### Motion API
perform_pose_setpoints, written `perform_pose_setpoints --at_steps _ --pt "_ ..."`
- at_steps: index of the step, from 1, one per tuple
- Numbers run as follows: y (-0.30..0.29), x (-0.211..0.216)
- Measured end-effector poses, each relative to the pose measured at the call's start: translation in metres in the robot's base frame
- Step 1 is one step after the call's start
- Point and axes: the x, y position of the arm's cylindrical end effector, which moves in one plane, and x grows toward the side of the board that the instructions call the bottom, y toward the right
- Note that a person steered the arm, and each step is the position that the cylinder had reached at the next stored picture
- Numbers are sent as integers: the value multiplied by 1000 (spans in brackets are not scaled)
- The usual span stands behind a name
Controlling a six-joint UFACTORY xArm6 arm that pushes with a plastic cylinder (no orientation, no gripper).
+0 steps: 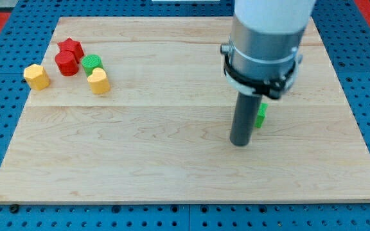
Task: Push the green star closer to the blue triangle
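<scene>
Lone arm's rod stands upright on the wooden surface [172,173], right of centre frame, my tip [239,144] planted just beside a green block [261,114] that peeks out from behind the rod's right edge. That sliver is probably the green star, tho too little shows to confirm shape. No gripper on this rig, so nothing is held; the rod only pushes. Tip sits at the block's lower left, which would suit a shove toward the upper right, but the blue triangle isn't visible anywhere (perhaps hidden behind the arm's bulky body), so the direction can't be judged.

Other pieces cluster well apart at upper left: red star [70,47], red cylinder [66,63] touching it, a small green cylinder [92,63], a yellow heart [98,81] just below that, and a yellow hexagon [36,76] nearest the left edge. None stands in the way near the tip.
</scene>
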Motion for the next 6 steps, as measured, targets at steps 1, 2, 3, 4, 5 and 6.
perform_pose_setpoints --at_steps 1,2,3,4,5,6 --pt "31 -2" --pt "32 -28" --pt "32 -54" --pt "39 -91" --pt "52 -81" --pt "40 -60"
